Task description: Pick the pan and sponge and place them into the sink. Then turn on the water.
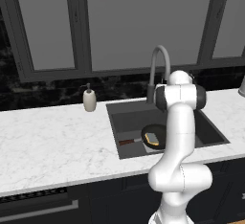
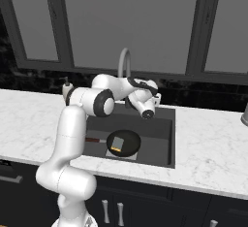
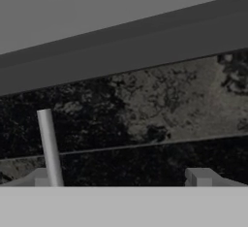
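The pan [image 2: 124,142] is lying in the sink [image 2: 162,138] with the sponge [image 2: 116,146] resting inside it, so both are placed. The jaws are standing wide and empty, facing the faucet [image 2: 123,65], probably for turning on the water.

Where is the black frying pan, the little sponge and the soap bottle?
Round black frying pan [image 2: 127,139], right base view, bare part of its dish.
Small grey-blue and yellow sponge [image 2: 116,145], right base view, its top face.
Beige soap dispenser bottle [image 1: 89,100], left base view, its body.
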### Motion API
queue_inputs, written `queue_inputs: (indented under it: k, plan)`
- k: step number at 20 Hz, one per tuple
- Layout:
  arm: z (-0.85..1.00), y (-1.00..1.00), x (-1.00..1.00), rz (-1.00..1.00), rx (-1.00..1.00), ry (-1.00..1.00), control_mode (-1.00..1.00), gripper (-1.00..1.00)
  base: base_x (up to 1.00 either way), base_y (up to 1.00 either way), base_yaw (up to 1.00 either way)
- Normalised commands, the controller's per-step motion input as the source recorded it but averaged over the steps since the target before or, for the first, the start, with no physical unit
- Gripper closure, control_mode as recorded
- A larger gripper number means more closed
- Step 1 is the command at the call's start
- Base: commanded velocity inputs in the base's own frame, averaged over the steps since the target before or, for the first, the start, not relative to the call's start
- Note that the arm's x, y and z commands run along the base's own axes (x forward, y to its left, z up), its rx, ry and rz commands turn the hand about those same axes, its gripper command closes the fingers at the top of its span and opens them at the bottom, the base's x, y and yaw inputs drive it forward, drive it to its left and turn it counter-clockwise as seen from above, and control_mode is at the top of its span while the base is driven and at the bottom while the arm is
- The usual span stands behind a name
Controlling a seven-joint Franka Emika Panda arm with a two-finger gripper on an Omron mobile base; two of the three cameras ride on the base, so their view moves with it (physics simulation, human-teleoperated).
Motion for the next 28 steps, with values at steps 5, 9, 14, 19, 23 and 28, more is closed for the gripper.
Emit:
queue_inputs:
  k: [5,9,14,19,23,28]
  plan:
    - [0.0,-0.41,-0.01,0.0,0.0,0.0,-1.0,-1.0,0.0,0.0,0.0]
    - [0.0,-0.64,-0.1,0.0,0.0,0.0,-1.0,-1.0,0.0,0.0,0.0]
    - [0.0,-0.71,-0.04,0.0,0.0,0.0,-1.0,-1.0,0.0,0.0,0.0]
    - [0.0,-0.78,-0.03,0.0,0.0,0.0,-1.0,-1.0,0.0,0.0,0.0]
    - [0.0,-0.82,-0.03,0.0,0.0,0.01,-1.0,-1.0,0.0,0.0,0.0]
    - [0.0,-0.77,-0.07,0.0,0.0,0.03,-1.0,-1.0,0.0,0.0,0.0]
